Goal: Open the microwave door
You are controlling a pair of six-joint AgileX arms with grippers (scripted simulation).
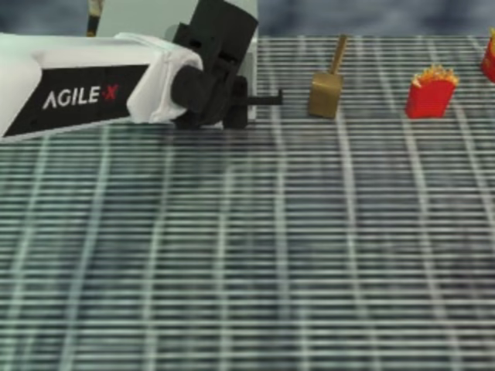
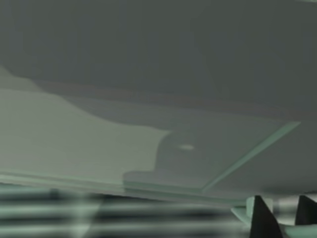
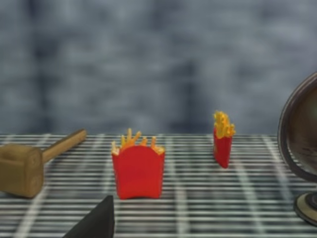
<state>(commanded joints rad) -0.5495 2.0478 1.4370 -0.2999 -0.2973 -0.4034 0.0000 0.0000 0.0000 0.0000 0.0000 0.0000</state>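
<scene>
Grey ribbed matting covers the table (image 1: 255, 263) from edge to edge in the top view, with a blurred dark wall beyond its far rim. At the upper left of that frame stands the microwave (image 1: 147, 17), a pale boxy shape largely hidden behind the left arm, only its top and a sliver of its right side showing. The microwave door (image 2: 124, 134) fills almost the whole left wrist view as a flat pale panel with a lighter translucent pane, seen very close and at a slant. In the top view the left gripper (image 1: 267, 97) sits just in front of the microwave at the upper centre-left, its dark fingers pointing toward the right of the frame, so the door lies immediately behind and beside them. Whether the jaws are apart or pinched on the door's edge cannot be told. The left arm is plainly the nearer one, and any pull would likely have to swing the door outward toward the viewer. To the right lie a brown mallet (image 1: 328, 83) and a red carton of fries (image 1: 431, 93). The right gripper (image 3: 96, 220) appears only as a dark tip in its own wrist view, well apart from the microwave; its jaws cannot be judged.
</scene>
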